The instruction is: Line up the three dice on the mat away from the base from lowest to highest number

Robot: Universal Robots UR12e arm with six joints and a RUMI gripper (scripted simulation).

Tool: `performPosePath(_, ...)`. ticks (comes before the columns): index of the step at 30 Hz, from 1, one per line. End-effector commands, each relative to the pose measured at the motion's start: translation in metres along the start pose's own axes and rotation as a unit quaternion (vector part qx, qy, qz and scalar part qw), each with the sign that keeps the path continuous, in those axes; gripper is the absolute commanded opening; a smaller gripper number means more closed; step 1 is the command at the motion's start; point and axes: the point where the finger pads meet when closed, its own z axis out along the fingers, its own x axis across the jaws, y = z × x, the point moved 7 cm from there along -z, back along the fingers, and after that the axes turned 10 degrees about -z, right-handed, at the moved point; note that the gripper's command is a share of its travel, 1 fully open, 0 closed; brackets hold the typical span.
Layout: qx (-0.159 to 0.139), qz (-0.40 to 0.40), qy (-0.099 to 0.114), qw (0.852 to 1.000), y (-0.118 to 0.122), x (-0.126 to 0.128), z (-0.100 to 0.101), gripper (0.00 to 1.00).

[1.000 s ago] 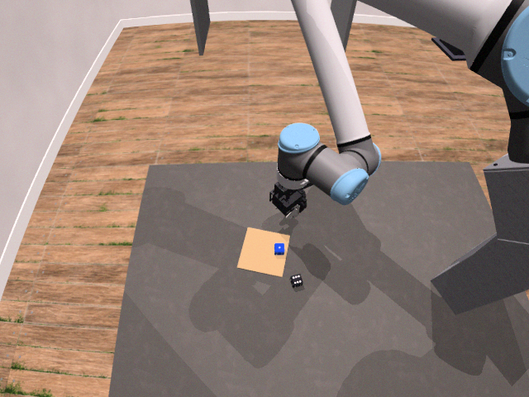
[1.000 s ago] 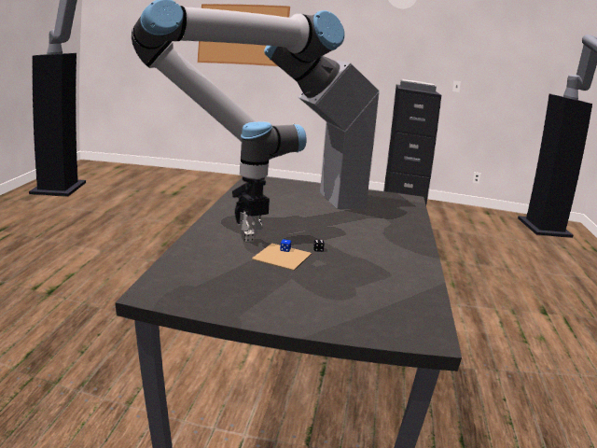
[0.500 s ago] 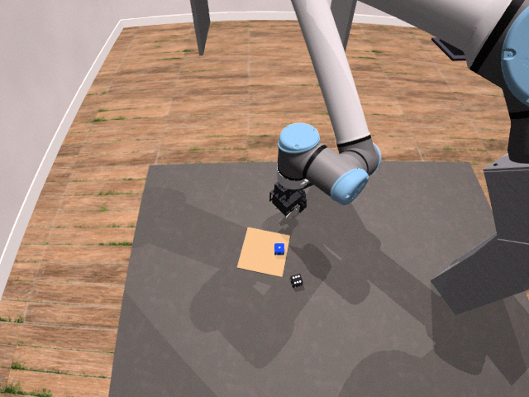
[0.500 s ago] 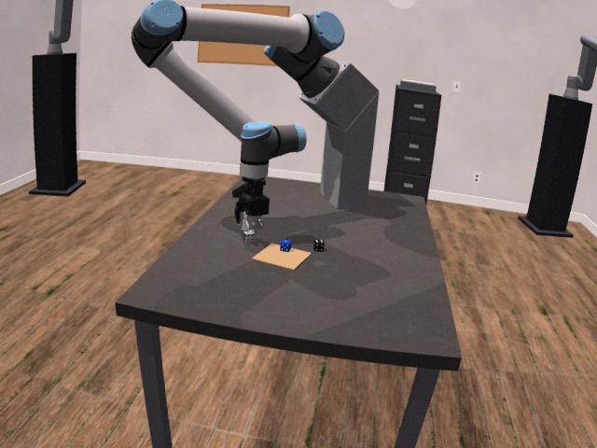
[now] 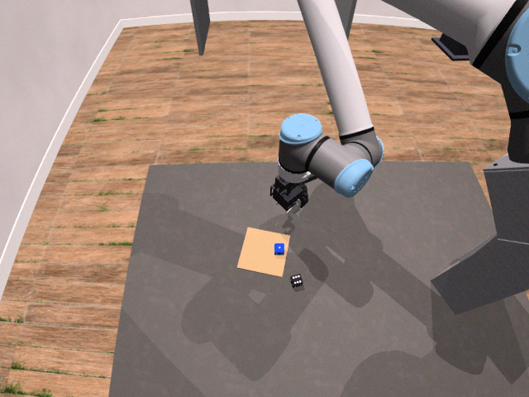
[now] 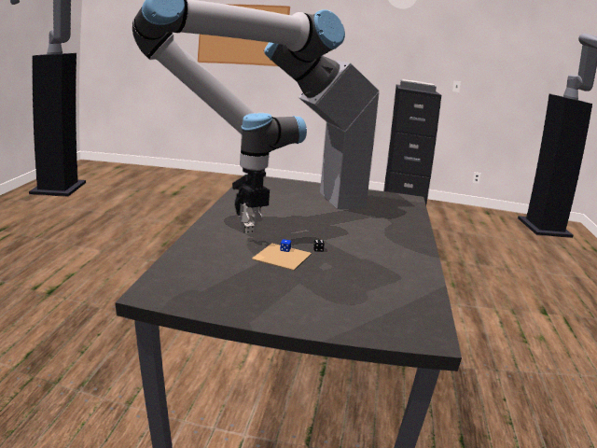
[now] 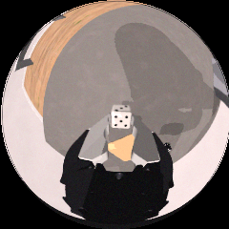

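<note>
The claw (image 5: 293, 208) (image 6: 250, 217) (image 7: 120, 114) is clamped on a white die (image 6: 248, 227) (image 7: 121, 119), and from where I stand the pair hang over the dark table (image 5: 205, 341) (image 6: 298, 303) (image 7: 81, 91), beside the tan mat (image 5: 260, 251) (image 6: 277, 258) (image 7: 125, 147) rather than above it. White sides with dark pips peek out below the fingertips. On the mat there's a blue die (image 5: 279, 248) (image 6: 285, 245), sitting flat near the edge on the robot's side, a single pip on top. The black die (image 5: 296, 280) (image 6: 318, 245) (image 7: 167, 146) sits flat on the table, off the mat and close to one corner, with six white pips facing up. So just one of the three dice rests on the mat.

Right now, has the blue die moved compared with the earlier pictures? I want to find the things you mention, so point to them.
No. The blue die (image 5: 279, 248) (image 6: 285, 245) sits at the same spot on the tan mat (image 5: 258, 254) (image 6: 279, 259), by the edge nearest the robot's base.
</note>
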Motion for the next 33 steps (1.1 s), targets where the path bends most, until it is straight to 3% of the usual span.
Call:
performPosePath(1,-0.001,-0.001,0.0,1.0,0.002,0.0,-0.034,0.1)
performPosePath(5,-0.001,-0.001,0.0,1.0,0.001,0.0,-0.06,0.1)
performPosePath(9,-0.001,-0.001,0.0,1.0,0.001,0.0,-0.073,0.1)
performPosePath(23,0.0,0.002,0.0,1.0,0.002,-0.001,-0.072,0.1)
performPosePath(33,-0.001,0.05,0.001,0.999,0.024,0.0,-0.07,0.1)
